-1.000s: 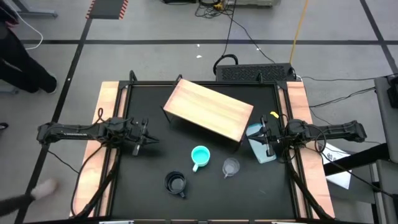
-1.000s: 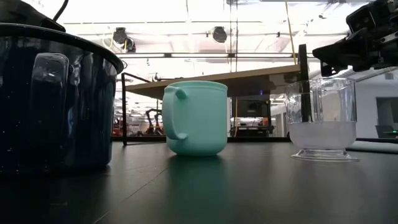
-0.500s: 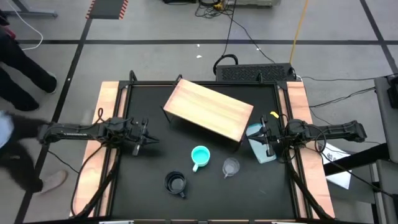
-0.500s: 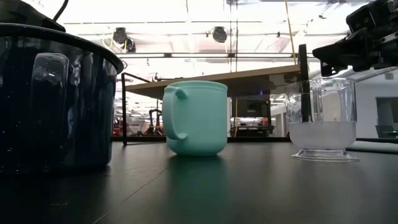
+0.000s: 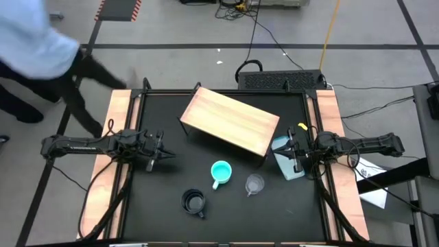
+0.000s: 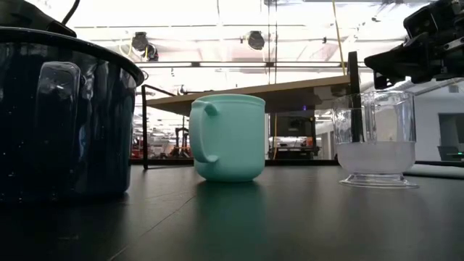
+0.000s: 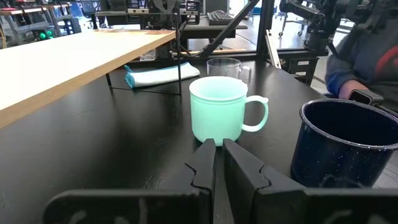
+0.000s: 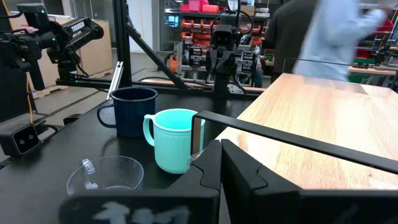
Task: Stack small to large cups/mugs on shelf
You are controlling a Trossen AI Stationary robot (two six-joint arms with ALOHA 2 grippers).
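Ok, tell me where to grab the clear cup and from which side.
Grip the clear cup by its rim wall, coming straight down from above. It stands upright and open, with a clear handle on its side. The right gripper, shut, is nearest; the turquoise mug stands close on the cup's left, so keep the fingers off that side.

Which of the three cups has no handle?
None of them; the small clear cup has a handle too. It sits on the table right of the turquoise mug; that mug and the black mug each show a handle.
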